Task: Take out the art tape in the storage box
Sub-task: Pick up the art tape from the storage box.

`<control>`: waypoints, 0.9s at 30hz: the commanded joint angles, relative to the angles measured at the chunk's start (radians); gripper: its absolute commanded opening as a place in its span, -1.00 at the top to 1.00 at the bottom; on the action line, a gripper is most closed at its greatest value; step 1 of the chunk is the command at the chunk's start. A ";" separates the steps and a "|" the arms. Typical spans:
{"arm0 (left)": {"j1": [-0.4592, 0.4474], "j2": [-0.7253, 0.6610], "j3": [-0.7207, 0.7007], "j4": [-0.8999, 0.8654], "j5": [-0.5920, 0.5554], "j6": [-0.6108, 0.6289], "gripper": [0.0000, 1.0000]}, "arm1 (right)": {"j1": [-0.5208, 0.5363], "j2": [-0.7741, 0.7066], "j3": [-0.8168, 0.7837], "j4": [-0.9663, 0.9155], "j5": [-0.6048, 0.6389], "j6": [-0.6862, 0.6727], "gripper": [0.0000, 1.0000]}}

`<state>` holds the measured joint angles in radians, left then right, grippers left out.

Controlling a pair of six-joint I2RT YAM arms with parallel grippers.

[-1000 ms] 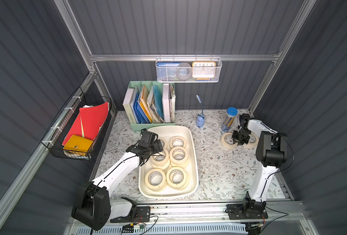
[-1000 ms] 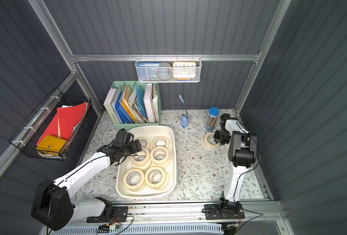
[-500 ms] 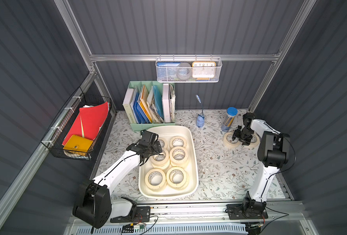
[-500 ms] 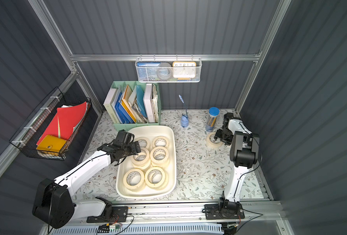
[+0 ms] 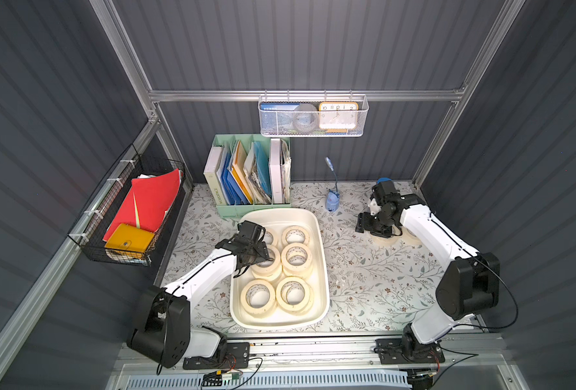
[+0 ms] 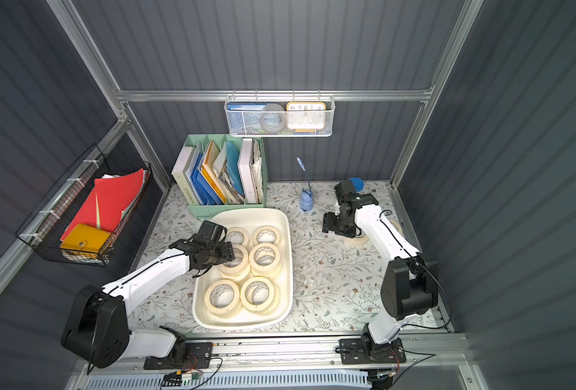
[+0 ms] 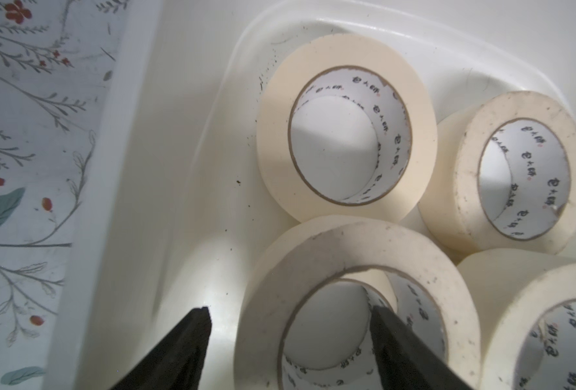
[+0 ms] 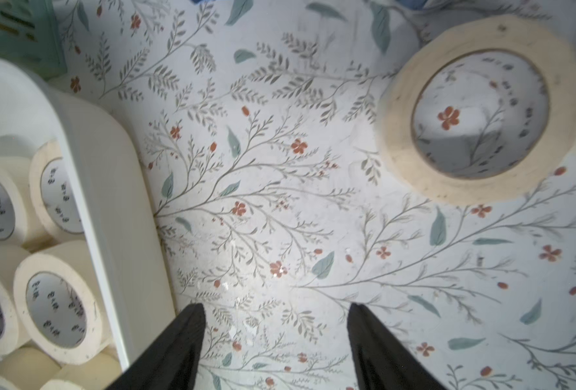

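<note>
In both top views: storage box (image 5: 323, 270) sitting mid-table, art tape (image 5: 296, 259) lying inside in six piles, some doubled; two freed rolls (image 5: 387, 239) lying outside near right gripper (image 5: 364, 224). Left gripper (image 5: 263, 258) reaching into box.

Left wrist: left gripper (image 7: 290, 317) standing wide, gripping nothing, one finger inside core of top roll (image 7: 347, 256), other outside; four roll tops showing. Top roll sitting skewed on one beneath, so closing risking tipping it.

Right wrist: right gripper (image 8: 276, 309) gaping empty above table (image 8: 279, 169); one freed roll (image 8: 482, 111) lying flat, apart. Low return swing risking clipping box rim.
</note>
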<state>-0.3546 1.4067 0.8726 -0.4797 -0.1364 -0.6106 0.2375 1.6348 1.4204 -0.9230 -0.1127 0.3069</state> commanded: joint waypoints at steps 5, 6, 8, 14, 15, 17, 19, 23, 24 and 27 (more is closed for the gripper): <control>0.002 0.036 -0.038 0.044 0.005 -0.016 -0.16 | 0.135 -0.062 -0.037 -0.093 -0.015 0.077 -0.45; 0.002 0.039 -0.037 0.045 0.004 -0.016 -0.03 | 0.152 -0.069 -0.039 -0.095 -0.015 0.087 -0.45; 0.002 0.041 -0.031 0.045 -0.005 -0.015 0.18 | 0.185 -0.076 -0.040 -0.098 -0.016 0.102 -0.46; 0.002 0.040 0.034 -0.002 -0.052 0.021 0.56 | 0.266 -0.061 -0.001 -0.109 -0.009 0.120 -0.45; 0.002 0.039 0.057 -0.015 -0.066 0.032 0.57 | 0.280 -0.055 0.015 -0.111 -0.007 0.121 -0.45; 0.003 0.042 0.109 -0.039 -0.087 0.059 0.57 | 0.308 -0.037 0.063 -0.118 -0.006 0.121 -0.45; 0.002 0.055 0.169 -0.047 -0.119 0.083 0.57 | 0.339 -0.016 0.119 -0.121 -0.008 0.121 -0.45; -0.002 0.086 0.257 -0.034 -0.088 0.132 0.56 | 0.400 0.039 0.247 -0.118 -0.021 0.123 -0.45; -0.006 0.094 0.273 -0.026 -0.078 0.135 0.55 | 0.410 0.055 0.276 -0.109 -0.032 0.121 -0.44; -0.036 0.130 0.315 -0.004 -0.065 0.144 0.54 | 0.424 0.099 0.329 -0.048 -0.077 0.135 -0.45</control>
<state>-0.3637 1.5017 1.1484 -0.5049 -0.2165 -0.5091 0.6518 1.6958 1.7081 -1.0058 -0.1532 0.4229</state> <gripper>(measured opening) 0.275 0.722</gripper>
